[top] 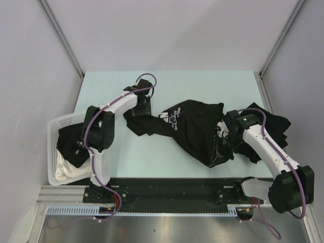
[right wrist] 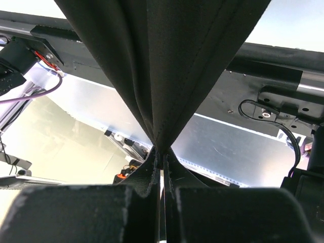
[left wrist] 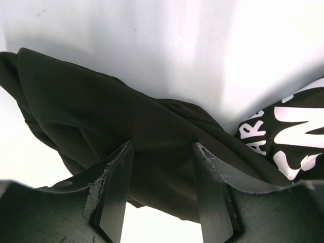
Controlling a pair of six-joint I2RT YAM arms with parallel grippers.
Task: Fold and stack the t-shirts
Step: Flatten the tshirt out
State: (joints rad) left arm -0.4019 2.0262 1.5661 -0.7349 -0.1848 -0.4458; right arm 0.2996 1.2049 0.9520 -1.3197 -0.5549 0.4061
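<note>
our right gripper (right wrist: 161,153) is pinched tight on a fold of the black t-shirt (right wrist: 162,61), which fans out beyond its fingertips. our left gripper (left wrist: 162,152) stands partly open, holding nothing, astride the shirt's bunched end, with white lettering (left wrist: 298,136) to its right.

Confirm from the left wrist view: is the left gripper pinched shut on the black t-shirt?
No, the left gripper has its fingers clearly apart, with the black t-shirt showing in the gap between them.
</note>
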